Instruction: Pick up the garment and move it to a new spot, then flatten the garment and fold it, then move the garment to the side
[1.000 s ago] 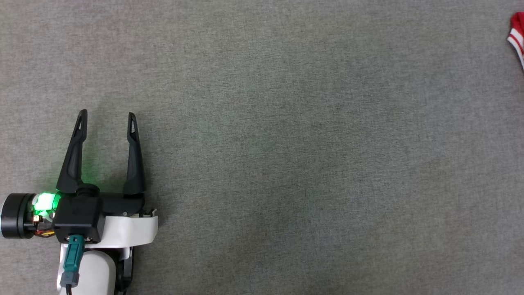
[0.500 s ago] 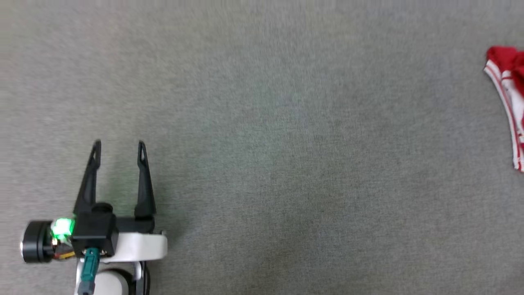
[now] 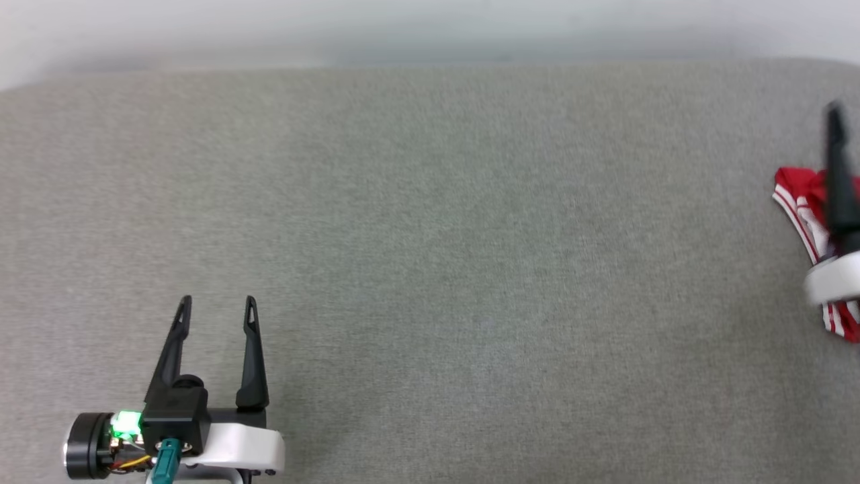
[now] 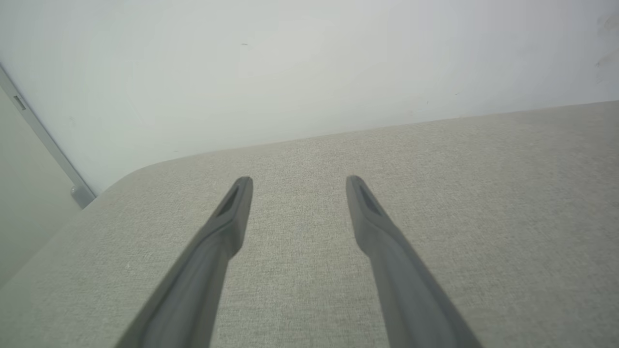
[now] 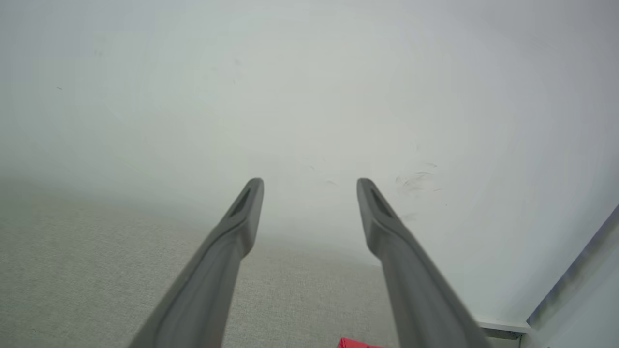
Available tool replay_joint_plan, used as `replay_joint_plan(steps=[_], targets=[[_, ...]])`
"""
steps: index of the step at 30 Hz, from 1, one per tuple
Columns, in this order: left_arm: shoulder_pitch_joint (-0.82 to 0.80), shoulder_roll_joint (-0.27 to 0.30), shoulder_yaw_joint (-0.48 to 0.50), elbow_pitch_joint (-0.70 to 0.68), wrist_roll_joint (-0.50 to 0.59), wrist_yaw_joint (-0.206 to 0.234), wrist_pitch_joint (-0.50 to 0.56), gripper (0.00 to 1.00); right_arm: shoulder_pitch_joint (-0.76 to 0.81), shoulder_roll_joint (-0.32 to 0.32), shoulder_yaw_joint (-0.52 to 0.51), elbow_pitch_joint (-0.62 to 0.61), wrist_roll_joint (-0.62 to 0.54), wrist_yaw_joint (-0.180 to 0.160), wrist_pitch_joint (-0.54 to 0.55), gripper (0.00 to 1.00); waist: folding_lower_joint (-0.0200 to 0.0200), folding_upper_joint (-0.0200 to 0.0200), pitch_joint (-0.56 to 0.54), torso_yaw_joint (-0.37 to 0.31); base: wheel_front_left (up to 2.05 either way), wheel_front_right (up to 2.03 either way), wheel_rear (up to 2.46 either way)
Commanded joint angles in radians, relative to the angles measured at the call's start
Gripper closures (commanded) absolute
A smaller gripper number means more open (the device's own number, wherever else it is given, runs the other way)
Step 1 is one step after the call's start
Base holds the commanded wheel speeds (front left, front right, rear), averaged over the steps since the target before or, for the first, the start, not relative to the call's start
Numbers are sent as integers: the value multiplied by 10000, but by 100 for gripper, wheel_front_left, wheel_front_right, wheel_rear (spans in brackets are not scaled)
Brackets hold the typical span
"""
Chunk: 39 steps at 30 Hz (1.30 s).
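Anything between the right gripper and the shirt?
Nothing visible. The open right gripper overlaps the garment in the head view, at the right edge of the grey surface.

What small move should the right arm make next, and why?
Probably keep drawing the right claw up and away from the shirt. The claw is open, the shirt lies bunched under it on the grey surface, and the left claw is far away.
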Motion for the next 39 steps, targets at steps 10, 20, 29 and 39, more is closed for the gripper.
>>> replay_joint_plan(steps=[10,20,29,39], targets=[[481,-261,14,374,23,-154,-23,0,2324,1409,773,-479,-258,-15,-903,0,1,0,-1203,435,0,0,0],[903,-346,139,584,-63,-362,-23,0,4304,2373,470,-857,-479,-15,-1133,0,1,0,-1791,431,0,0,0],[1216,-404,282,716,-156,-682,-23,0,5400,2808,392,-1200,-551,-15,-1288,0,1,0,-2137,362,0,0,0],[1308,-502,402,776,-136,-898,-23,0,5917,2901,254,-1487,-499,-15,-1323,0,1,0,-2249,344,0,0,0]])
